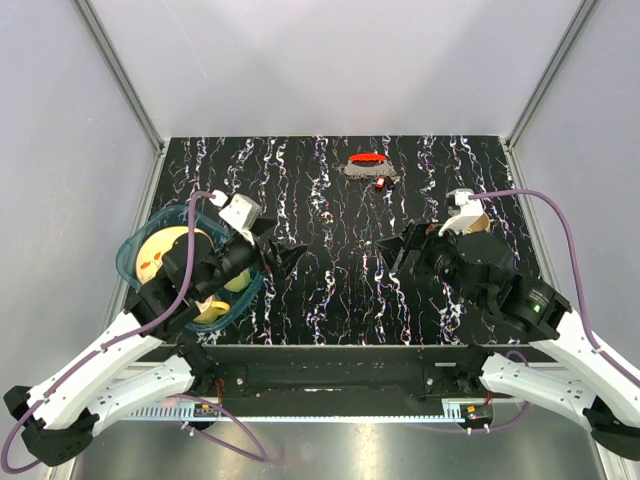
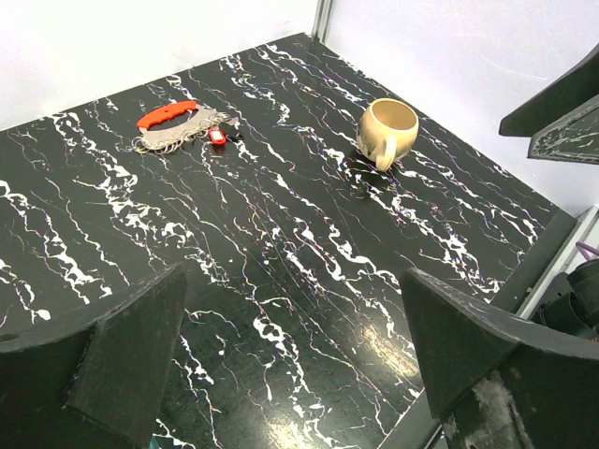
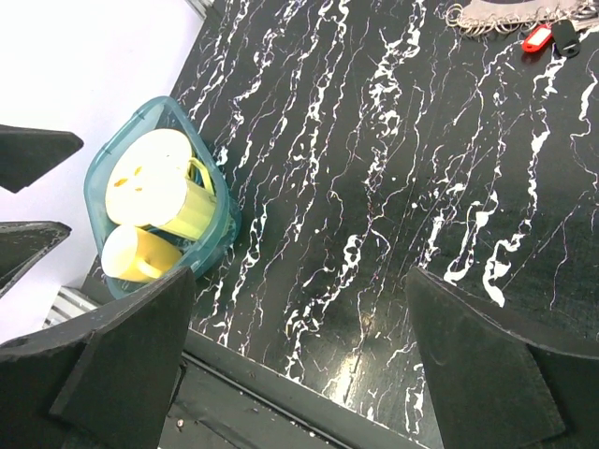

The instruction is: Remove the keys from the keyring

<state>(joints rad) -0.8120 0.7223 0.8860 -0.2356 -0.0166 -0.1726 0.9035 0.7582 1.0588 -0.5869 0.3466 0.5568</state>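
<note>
The keyring [image 1: 366,168] lies at the far middle of the table, with a red oval tag [image 1: 368,158], a grey fob and a small red-headed key [image 1: 381,184] beside it. The left wrist view shows the tag [image 2: 168,114], the grey fob [image 2: 173,137] and the red key [image 2: 217,137]. The right wrist view shows the fob [image 3: 505,12] and the red key [image 3: 535,39] at its top edge. My left gripper [image 1: 293,257] [image 2: 299,374] is open and empty. My right gripper [image 1: 392,250] [image 3: 299,365] is open and empty. Both hang over the near table, far from the keyring.
A tan mug [image 2: 388,131] stands at the right, partly hidden under my right wrist in the top view [image 1: 479,221]. A teal bin [image 1: 132,252] [image 3: 211,201] with yellow and cream cups sits at the left, under my left arm. Grey walls enclose the table.
</note>
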